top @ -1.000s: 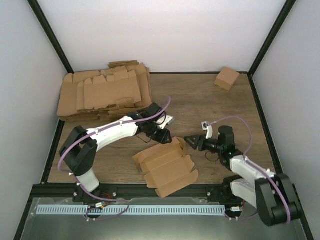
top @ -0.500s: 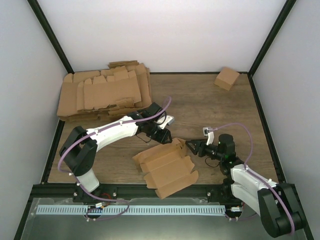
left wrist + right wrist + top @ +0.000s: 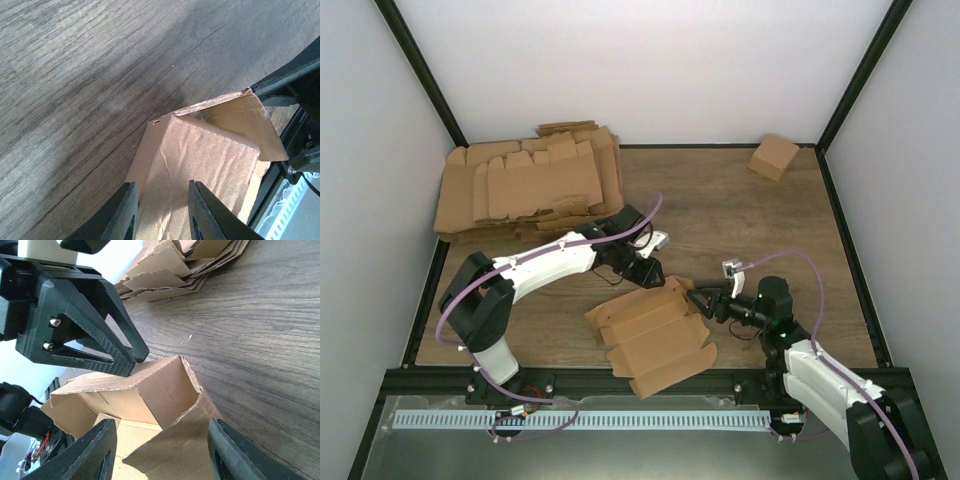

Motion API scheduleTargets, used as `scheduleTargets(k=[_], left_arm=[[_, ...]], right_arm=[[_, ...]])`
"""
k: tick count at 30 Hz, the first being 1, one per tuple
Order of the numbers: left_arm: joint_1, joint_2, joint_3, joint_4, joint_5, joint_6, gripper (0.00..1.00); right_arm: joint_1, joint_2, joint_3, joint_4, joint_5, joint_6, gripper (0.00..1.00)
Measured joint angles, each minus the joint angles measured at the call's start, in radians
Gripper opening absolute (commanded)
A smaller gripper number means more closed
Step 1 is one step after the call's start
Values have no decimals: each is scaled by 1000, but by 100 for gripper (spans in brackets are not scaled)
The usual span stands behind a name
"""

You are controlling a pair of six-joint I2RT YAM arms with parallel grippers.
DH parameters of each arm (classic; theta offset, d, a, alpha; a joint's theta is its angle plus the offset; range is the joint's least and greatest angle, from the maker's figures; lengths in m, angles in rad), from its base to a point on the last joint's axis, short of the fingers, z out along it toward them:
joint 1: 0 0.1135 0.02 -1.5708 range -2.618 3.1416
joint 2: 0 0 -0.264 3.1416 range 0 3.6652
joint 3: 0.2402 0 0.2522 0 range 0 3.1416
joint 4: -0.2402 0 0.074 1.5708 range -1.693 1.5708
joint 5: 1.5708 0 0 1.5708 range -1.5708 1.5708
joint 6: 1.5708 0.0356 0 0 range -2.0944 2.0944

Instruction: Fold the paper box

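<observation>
Top external: right arm brought in to the flap

The paper box point(image 3: 655, 340) is seen part-folded toward 6 o'clock on the surface point(image 3: 740, 210). The right arm point(image 3: 775, 310) has been swung in from 3 o'clock. Its jaws are wide but narrowing, and are set about the raised flap point(image 3: 165, 385). The left arm point(image 3: 550, 262) is kept at the box's 12 o'clock edge with its jaws narrow; a grip cannot be told. Flap folding is judged imminent.
</observation>
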State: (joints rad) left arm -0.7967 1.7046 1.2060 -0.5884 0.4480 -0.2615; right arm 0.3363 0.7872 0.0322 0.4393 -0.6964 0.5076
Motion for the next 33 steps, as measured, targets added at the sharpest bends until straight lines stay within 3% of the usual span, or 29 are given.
scheduleTargets(k=[4, 12, 25, 33], left_arm=[[-1, 0, 0, 0, 3, -1, 31], [-7, 0, 0, 3, 3, -9, 31], [-38, 27, 0, 8, -9, -23, 31], [-42, 28, 4, 4, -20, -23, 32]], right_arm=[[2, -18, 0, -6, -6, 5, 59], [11, -19, -5, -15, -6, 34, 45], [34, -23, -20, -20, -7, 64, 30], [40, -20, -20, -20, -6, 74, 30]])
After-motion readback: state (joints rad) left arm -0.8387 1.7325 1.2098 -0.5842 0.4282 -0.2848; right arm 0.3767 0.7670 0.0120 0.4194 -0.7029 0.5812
